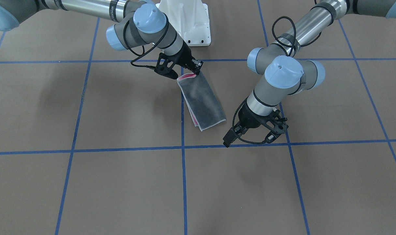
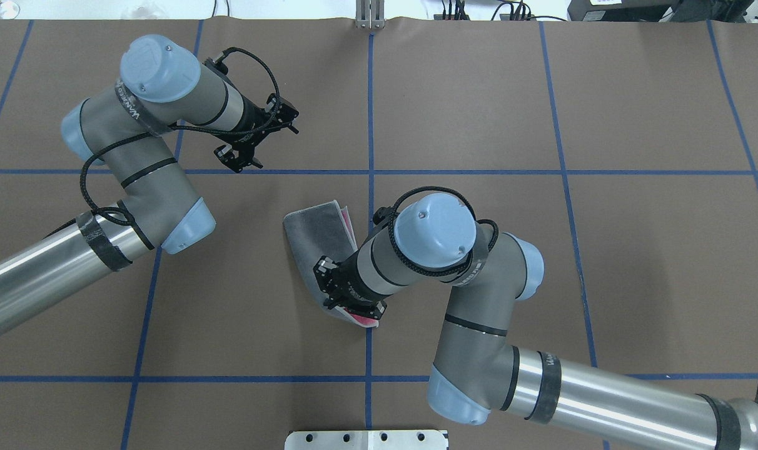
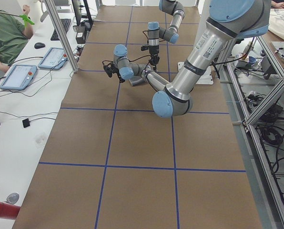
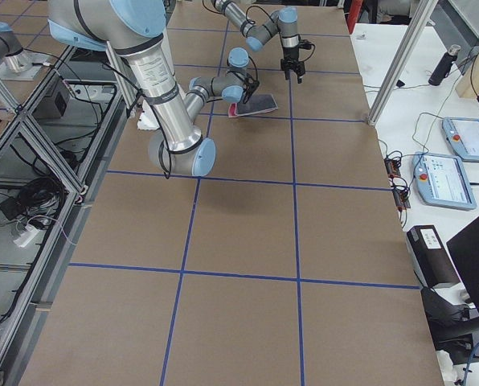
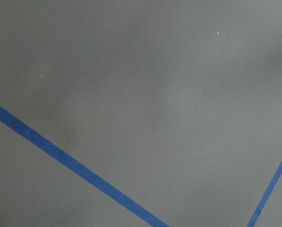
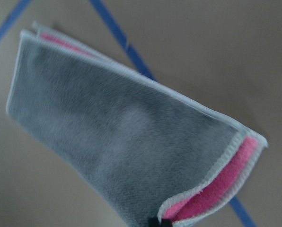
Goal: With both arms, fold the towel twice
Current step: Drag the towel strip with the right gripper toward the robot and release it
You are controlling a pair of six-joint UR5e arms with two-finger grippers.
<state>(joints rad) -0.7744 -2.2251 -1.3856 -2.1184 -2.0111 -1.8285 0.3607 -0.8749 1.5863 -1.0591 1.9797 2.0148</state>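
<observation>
The towel (image 1: 201,98) lies near the table's middle as a long folded strip, dark grey outside, with pink showing at its edges (image 6: 226,189). My right gripper (image 1: 195,70) is shut on the end nearest the robot and holds that end slightly raised (image 2: 357,310). The other end of the towel (image 2: 313,228) rests on the table. My left gripper (image 2: 288,119) hovers over bare table beyond that far end, apart from the cloth. It looks open and empty. The left wrist view shows only brown table and blue tape.
Blue tape lines (image 1: 183,182) divide the brown table cover into squares. The white pedestal base (image 1: 188,23) stands at the robot's edge. Beside the table, tablets (image 3: 18,76) lie on a bench where a seated person (image 3: 6,28) is.
</observation>
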